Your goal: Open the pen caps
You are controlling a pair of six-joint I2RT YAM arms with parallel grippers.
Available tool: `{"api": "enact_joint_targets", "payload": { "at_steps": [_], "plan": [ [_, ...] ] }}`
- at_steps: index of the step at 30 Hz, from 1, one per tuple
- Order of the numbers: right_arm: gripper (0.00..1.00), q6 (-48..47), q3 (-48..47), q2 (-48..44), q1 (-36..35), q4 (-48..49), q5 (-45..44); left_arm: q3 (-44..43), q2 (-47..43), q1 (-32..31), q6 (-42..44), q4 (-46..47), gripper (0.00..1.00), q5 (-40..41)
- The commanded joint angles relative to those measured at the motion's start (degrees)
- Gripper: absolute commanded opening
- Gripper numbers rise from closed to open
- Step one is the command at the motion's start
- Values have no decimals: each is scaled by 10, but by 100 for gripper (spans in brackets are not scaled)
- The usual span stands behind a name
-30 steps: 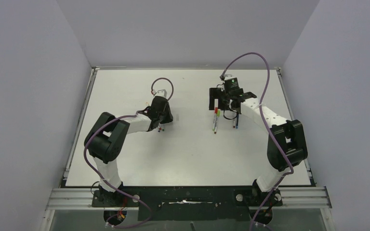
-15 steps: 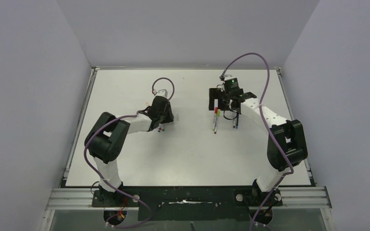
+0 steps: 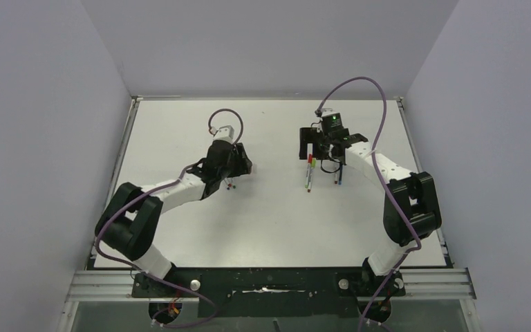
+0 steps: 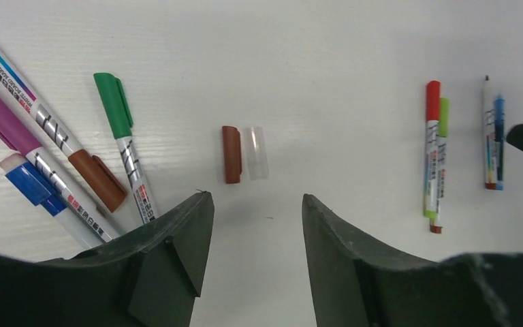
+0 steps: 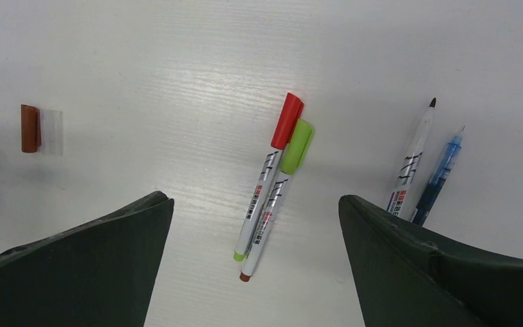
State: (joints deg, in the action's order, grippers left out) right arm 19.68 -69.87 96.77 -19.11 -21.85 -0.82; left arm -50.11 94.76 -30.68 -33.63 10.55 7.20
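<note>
White table [image 3: 269, 228], walls [image 3: 41, 138] on three edges; left hand [image 4: 255, 201] parted near brown cap [image 4: 231, 154]; right hand [image 5: 255, 199] spread wide.

In the left wrist view, four pens [image 4: 53, 131] lie close together, fanned out across the left of the frame. Two caps [image 4: 232, 155] lie side by side, touching, at the middle. A pen pair [image 4: 434, 153] lies side by side, touching, at the right, and two uncapped pens [image 4: 489, 136] lie further right, near the edge. All rest on the table [image 3: 276, 228]. In the top view the pair lies right of centre, the uncapped pens just right of it.
</note>
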Motion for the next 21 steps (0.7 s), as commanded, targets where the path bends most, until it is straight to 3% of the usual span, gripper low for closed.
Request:
{"api": "enact_joint_targets", "payload": {
  "at_steps": [1, 9, 14, 21],
  "plan": [
    [98, -2, 10, -23, 1, 29, 3, 32, -75, -24, -17, 57, 51, -16],
    [98, 10, 18, -38, 15, 29, 23, 113, -148, -77, 14, 126, 54, 50],
    [98, 12, 27, -49, 23, 19, 3, 168, -160, -79, 33, 201, 54, 66],
    [69, 22, 22, -24, 21, -6, -27, 184, -143, -65, 31, 244, 54, 45]
  ]
}}
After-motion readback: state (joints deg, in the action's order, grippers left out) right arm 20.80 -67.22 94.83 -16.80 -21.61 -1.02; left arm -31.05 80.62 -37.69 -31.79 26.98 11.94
